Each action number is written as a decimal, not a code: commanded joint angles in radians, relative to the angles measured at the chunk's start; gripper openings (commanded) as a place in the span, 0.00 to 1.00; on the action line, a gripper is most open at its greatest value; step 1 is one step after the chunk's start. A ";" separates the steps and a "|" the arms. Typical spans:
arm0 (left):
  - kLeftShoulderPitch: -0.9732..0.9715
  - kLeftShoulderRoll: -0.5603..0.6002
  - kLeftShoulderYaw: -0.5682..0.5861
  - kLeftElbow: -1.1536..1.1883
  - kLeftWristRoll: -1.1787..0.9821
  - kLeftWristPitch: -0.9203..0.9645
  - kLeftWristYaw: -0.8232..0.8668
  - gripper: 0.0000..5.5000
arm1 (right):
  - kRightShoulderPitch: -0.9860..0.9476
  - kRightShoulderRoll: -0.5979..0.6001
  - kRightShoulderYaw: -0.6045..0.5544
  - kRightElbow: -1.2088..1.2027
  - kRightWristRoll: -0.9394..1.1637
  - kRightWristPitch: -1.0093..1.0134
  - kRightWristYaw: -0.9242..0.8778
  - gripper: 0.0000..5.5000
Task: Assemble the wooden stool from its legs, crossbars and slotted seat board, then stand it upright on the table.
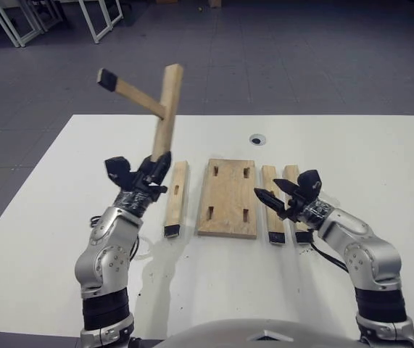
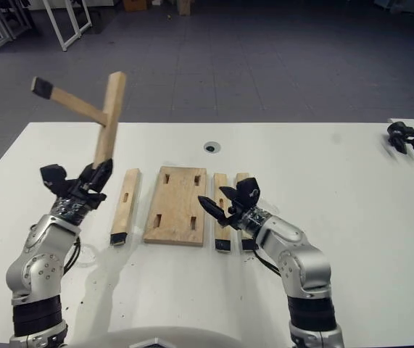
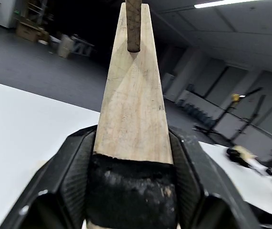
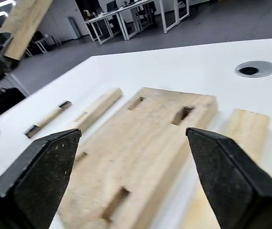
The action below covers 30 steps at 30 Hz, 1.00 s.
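We find no lettering, number, label or sign that can be read on the table, the wooden parts or in the room behind.

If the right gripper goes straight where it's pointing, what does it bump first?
Probably the seat board. The open right gripper aims at it, and the wrist view shows nothing in between. Depth is hard to judge.
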 commanded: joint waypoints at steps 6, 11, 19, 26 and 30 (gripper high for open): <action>0.027 0.115 -0.105 -0.152 -0.325 0.248 -0.153 0.37 | -0.223 -0.005 -0.148 0.078 0.443 0.304 0.031 0.74; 0.053 0.162 -0.107 -0.166 -0.413 0.269 -0.184 0.37 | -0.270 -0.032 -0.202 0.130 0.621 0.348 0.056 0.74; 0.038 0.192 -0.081 -0.142 -0.523 0.261 -0.156 0.37 | -0.259 -0.147 -0.197 0.167 0.693 0.348 0.163 0.74; 0.057 0.216 -0.107 -0.184 -0.562 0.266 -0.168 0.37 | -0.262 -0.137 -0.164 0.171 0.706 0.327 0.145 0.79; 0.066 0.229 -0.117 -0.180 -0.558 0.261 -0.163 0.37 | -0.277 -0.128 -0.154 0.170 0.740 0.327 0.134 0.86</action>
